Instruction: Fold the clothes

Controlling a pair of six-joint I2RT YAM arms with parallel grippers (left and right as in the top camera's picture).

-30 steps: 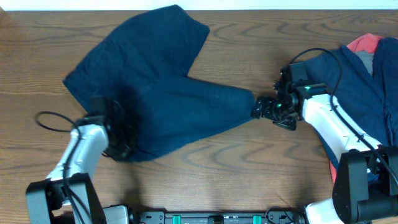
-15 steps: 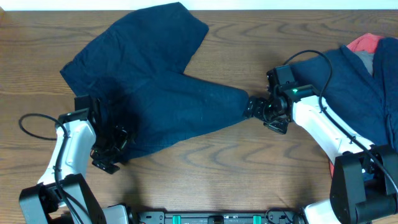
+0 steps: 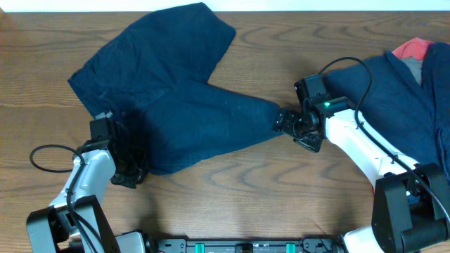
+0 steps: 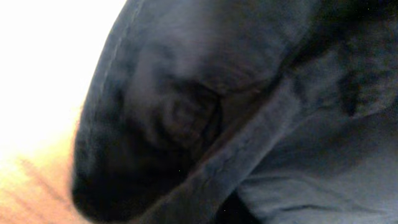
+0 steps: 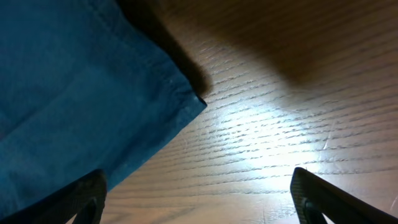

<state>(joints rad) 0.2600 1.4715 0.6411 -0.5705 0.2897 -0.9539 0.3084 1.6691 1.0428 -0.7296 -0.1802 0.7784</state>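
Note:
Navy-blue shorts (image 3: 183, 105) lie spread on the wooden table (image 3: 281, 183), one leg toward the far edge and one toward the right. My right gripper (image 3: 283, 124) is at the tip of the right leg. In the right wrist view it (image 5: 199, 200) is open, its fingers (image 5: 87, 199) wide apart over bare wood, with the leg's hem corner (image 5: 93, 93) lying ahead and to the left. My left gripper (image 3: 131, 171) is at the shorts' lower-left edge. Dark cloth (image 4: 249, 93) fills the left wrist view and hides the fingers.
A pile of more clothes sits at the right edge: navy cloth (image 3: 401, 91), a coral-red piece (image 3: 411, 48) and a grey piece (image 3: 415, 67). The right arm's cable loops above it. The table's far edge runs just under the tip of the shorts' far leg.
My right gripper has moved left, closer to the tip of the shorts' right leg. My left arm has turned a little but stayed at the cloth's lower-left edge.

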